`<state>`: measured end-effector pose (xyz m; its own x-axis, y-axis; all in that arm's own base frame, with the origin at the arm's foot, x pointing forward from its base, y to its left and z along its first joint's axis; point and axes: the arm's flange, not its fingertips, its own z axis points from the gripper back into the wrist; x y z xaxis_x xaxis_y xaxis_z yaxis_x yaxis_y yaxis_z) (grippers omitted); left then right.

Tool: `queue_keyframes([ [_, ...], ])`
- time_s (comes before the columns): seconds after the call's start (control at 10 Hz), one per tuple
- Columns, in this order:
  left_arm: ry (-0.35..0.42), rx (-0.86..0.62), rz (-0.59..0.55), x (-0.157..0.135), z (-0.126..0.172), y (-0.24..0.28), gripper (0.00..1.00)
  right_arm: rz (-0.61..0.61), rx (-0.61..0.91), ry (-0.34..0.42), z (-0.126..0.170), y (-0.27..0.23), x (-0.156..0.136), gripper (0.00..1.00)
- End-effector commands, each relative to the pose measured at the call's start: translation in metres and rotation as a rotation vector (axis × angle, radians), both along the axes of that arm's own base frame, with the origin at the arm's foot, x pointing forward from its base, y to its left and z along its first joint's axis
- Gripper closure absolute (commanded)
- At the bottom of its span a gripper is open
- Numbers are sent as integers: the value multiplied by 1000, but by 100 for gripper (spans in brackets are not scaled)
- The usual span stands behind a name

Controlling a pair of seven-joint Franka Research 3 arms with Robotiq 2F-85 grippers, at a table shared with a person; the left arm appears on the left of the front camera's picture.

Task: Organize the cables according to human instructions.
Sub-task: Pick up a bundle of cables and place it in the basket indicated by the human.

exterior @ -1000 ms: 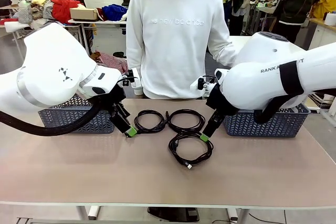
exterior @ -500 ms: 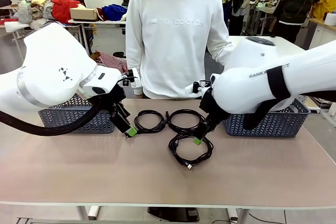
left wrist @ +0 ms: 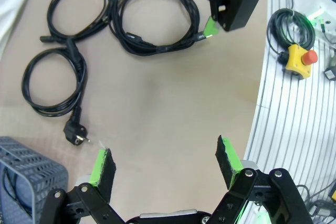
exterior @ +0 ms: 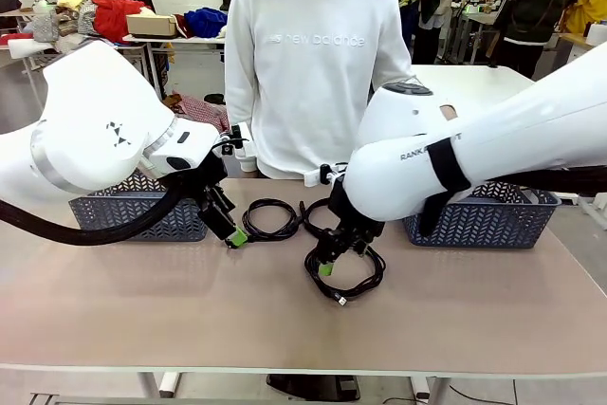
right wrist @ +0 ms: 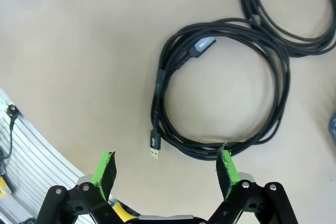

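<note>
Wide bare worktop (exterior: 171, 315) toward the front edge. Right gripper (right wrist: 165, 161), jaws apart, tilts down over the slim-connector cable (right wrist: 157, 87); left gripper (left wrist: 165, 153), jaws apart, hovers beside the round-plug cable (left wrist: 74, 132).

Ahead of the left hand (left wrist: 165, 153), between its spread fingers (left wrist: 103, 163), bare beige tabletop (left wrist: 173, 93) lies free; a grey perforated plastic basket (left wrist: 29, 167) crowds one finger. Just ahead of the right hand (right wrist: 165, 163), a thin black coiled cord with a slim plug (right wrist: 158, 90) blocks the way, one finger at its rim.
</note>
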<state>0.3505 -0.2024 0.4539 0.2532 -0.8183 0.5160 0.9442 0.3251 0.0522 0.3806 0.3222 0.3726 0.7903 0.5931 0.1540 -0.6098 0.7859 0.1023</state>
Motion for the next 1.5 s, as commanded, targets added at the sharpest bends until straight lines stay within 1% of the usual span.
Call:
queue_keyframes([
  [0.0,-2,1,5,-1,-2,2,0,-36,-19,32,-7,18,12,0],
  [0.3,-2,1,5,-1,-2,2,0,-61,-26,45,-18,24,17,0],
  [0.4,-2,1,5,-1,-2,2,0,-21,1,46,-18,17,10,0],
  [0.7,-2,1,5,-1,-2,2,0,-21,1,46,-18,17,10,0],
  [1.0,-2,1,5,-1,-2,2,0,-46,-6,61,-22,25,15,0],
  [1.4,-2,1,5,-1,-2,2,0,-75,-28,92,-40,39,20,0],
])
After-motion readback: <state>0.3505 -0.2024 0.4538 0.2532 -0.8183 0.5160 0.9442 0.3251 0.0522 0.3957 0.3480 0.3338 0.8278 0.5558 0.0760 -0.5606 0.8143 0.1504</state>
